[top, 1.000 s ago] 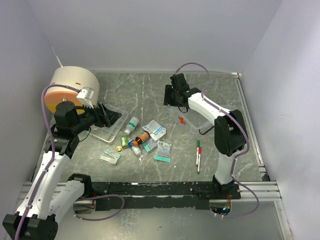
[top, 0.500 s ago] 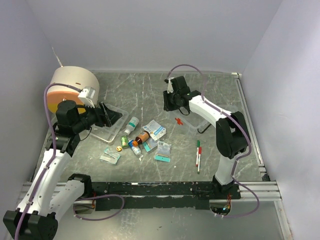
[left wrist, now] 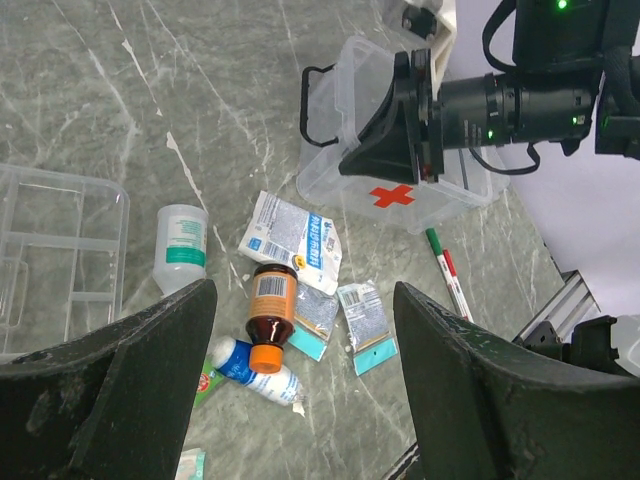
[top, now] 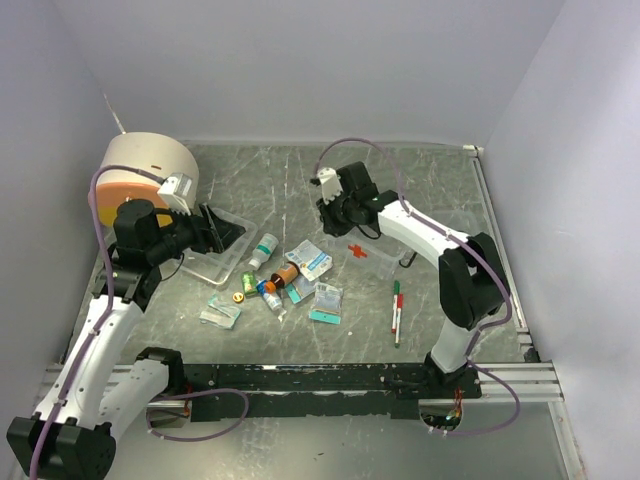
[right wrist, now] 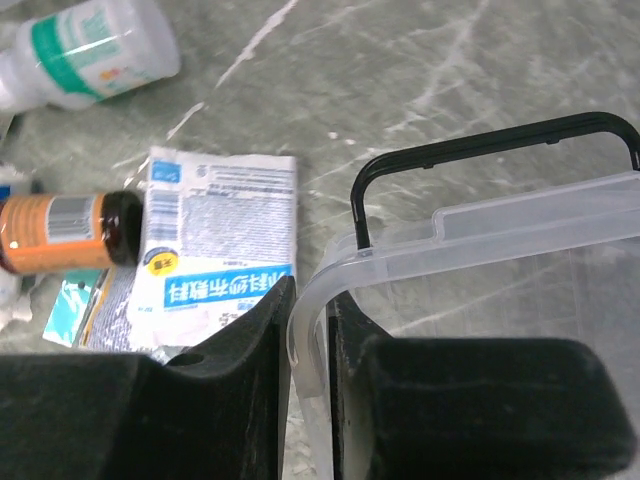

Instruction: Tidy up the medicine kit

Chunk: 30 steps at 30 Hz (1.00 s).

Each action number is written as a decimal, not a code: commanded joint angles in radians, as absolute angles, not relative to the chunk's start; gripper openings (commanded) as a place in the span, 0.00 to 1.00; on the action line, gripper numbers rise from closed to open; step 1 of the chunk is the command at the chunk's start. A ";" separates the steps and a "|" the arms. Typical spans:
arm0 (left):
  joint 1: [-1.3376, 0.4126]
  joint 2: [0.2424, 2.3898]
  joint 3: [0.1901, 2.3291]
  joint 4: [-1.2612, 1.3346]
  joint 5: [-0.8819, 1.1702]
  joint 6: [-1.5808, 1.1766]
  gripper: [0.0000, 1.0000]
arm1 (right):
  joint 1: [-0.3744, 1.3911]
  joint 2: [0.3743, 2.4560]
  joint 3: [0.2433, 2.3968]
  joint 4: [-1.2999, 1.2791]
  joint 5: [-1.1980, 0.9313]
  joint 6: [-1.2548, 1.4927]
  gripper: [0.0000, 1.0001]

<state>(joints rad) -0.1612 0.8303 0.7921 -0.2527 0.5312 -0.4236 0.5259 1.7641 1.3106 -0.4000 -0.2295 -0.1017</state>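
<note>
Grey marbled table (top: 290, 175). Near its centre a white bottle (top: 264, 249), a brown bottle (top: 285, 273) and sachets (top: 310, 260) lie in a loose heap. Drum (top: 145, 175) at ten o'clock, tray (top: 200, 268) at nine, kit (top: 372, 258) at three, pens (top: 397, 312) at four.

A beige drum (top: 150, 160) (orange-faced) stands far left on the grey table (top: 270, 175).

medicine kit (right wrist: 480, 225): its wall stands between the right gripper (right wrist: 308, 325) fingers; handle (right wrist: 470, 143) just beyond them
sachet (right wrist: 215, 230): on the table (right wrist: 420, 60), just beside the right gripper, opposite the kit
bottle (right wrist: 60, 232): lying against the sachet's far edge
compartment tray (top: 205, 262): below the left gripper (top: 218, 233)
pens (top: 397, 310): well apart from both grippers
</note>
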 commanded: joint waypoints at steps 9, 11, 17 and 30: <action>-0.167 0.855 0.800 -0.240 0.546 -0.414 0.82 | 0.564 1.650 1.269 -0.337 -0.161 -0.137 0.52; -0.169 0.864 0.796 -0.240 0.546 -0.418 0.82 | 0.566 1.611 1.279 -0.339 -0.108 -0.062 0.61; -0.191 0.905 0.794 -0.264 0.490 -0.436 0.81 | 0.577 1.501 1.241 -0.333 -0.060 0.178 0.66; -0.250 0.927 0.841 -0.437 0.144 -0.470 0.73 | 0.796 1.375 0.957 0.067 -0.192 -0.083 0.61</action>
<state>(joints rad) -0.2447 0.9657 0.7929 -0.3717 0.2985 -0.4545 0.7235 1.3804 0.9901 -0.0990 -0.1005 0.1490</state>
